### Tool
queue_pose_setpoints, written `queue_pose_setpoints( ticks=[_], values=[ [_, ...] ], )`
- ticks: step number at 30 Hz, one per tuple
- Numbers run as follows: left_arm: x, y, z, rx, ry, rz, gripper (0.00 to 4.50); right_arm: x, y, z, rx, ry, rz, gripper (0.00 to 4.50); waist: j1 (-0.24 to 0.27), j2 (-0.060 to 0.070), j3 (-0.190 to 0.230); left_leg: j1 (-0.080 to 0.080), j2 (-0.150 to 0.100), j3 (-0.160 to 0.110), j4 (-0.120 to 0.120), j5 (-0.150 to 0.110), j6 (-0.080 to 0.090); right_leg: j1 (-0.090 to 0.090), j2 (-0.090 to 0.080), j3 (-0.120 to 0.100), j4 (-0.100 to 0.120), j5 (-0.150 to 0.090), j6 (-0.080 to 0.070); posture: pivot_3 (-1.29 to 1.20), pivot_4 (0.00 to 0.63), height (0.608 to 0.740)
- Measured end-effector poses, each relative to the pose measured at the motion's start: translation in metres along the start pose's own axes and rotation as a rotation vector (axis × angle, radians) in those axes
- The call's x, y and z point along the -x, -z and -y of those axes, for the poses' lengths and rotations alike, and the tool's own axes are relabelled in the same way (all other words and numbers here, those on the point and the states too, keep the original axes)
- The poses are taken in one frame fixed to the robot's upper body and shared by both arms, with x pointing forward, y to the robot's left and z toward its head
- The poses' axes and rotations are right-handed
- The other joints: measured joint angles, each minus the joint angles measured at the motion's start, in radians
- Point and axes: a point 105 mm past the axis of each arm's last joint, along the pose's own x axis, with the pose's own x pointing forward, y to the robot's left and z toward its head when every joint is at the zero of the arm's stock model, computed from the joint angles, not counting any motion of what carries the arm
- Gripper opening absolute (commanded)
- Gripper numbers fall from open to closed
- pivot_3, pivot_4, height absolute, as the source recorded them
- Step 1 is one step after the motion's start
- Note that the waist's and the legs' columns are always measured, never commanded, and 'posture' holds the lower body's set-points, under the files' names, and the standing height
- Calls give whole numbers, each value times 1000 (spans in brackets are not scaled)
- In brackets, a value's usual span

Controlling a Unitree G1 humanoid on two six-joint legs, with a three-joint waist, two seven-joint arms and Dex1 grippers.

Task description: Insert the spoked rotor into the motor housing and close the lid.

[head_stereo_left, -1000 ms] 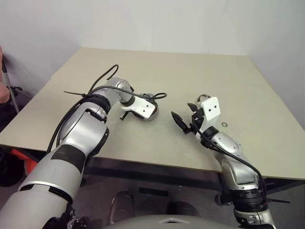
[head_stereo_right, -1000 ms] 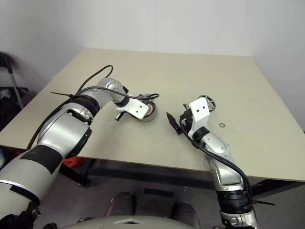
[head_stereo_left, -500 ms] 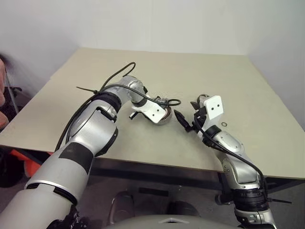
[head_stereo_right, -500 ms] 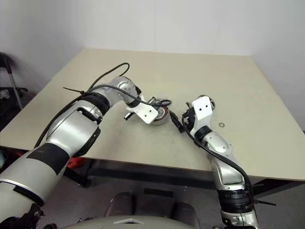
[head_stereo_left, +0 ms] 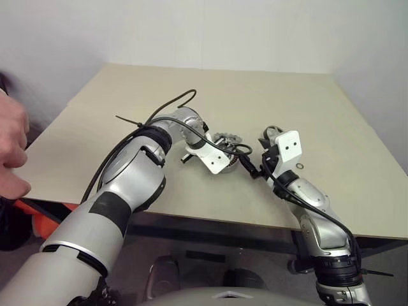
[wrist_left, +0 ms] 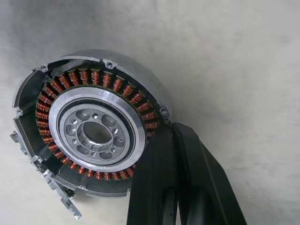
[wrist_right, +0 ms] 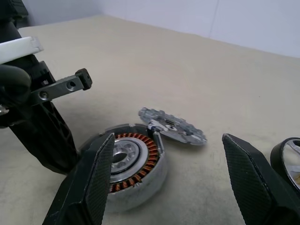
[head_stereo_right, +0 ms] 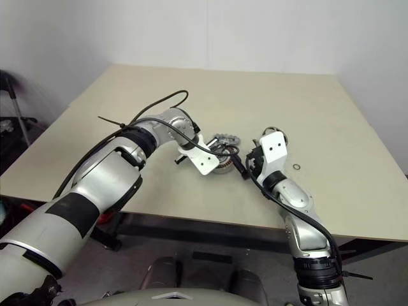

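Note:
The motor housing (wrist_left: 93,131) sits on the table with its copper windings and central hub showing. My left gripper (wrist_left: 169,135) is shut, and its black fingers (wrist_left: 187,187) rest against the housing's rim. The lid (wrist_right: 173,129), a notched grey disc, stands tilted at the housing's far edge. My right gripper (wrist_right: 168,136) is open and level, its jaws wide apart, facing the housing (wrist_right: 133,164) from close by. The spoked rotor (wrist_right: 288,157) lies on the table just outside the right gripper's outer finger, partly cut off.
A small ring (head_stereo_left: 299,167) lies on the beige table (head_stereo_left: 268,95) to the right of my right arm. A person's hand (head_stereo_left: 9,153) shows at the left edge, beyond the table's left side. The table's front edge runs close below both arms.
My left arm has swung to the right and the housing has slid with it, up to the open right gripper. The right arm has stayed put. A person's hand has come in at the left.

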Motion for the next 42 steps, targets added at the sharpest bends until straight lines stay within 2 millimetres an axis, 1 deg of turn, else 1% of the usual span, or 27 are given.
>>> queue_pose_setpoints(
  ticks=[6,12,16,19,22,27,31,37,42],
  values=[
    [-5,-4,-6,-25,-34,-4,26,0,0,1,2,10,-2,4119,0,0,0,0,0,0,0,0,0,0,0,0,0,0,0,0,0,740],
    [-11,-14,-7,-52,-14,23,26,1,-3,0,7,11,7,4119,0,0,0,0,0,0,0,0,0,0,0,0,0,0,0,0,0,740],
    [-15,-21,-5,-58,17,54,26,1,-2,0,6,11,2,4119,0,0,0,0,0,0,0,0,0,0,0,0,0,0,0,0,0,740],
    [-13,-22,-4,-48,27,72,673,1,-2,0,5,11,2,4119,0,0,0,0,0,0,0,0,0,0,0,0,0,0,0,0,0,740],
    [-12,-22,-5,-39,15,82,1676,1,-2,0,5,11,2,4119,-1,0,0,1,0,0,0,0,0,0,0,0,0,0,0,0,0,740],
    [-11,-15,1,-14,10,72,1676,1,-2,0,6,9,3,4119,0,0,0,1,0,0,0,0,0,0,0,0,0,0,0,0,0,740],
    [-5,-8,3,-6,-4,63,1676,-1,-5,-2,10,-5,11,4119,-2,0,0,1,0,0,0,0,0,0,0,0,1,0,0,0,0,740],
    [18,15,14,82,-57,52,1676,-8,-13,-1,35,-36,27,4119,-2,0,0,2,0,0,0,0,0,1,0,0,1,0,0,0,0,740],
    [36,28,20,218,-181,126,1676,-16,-17,2,54,-57,26,4119,-2,0,0,2,0,0,0,0,0,1,0,0,1,0,0,0,0,740]
  ],
)
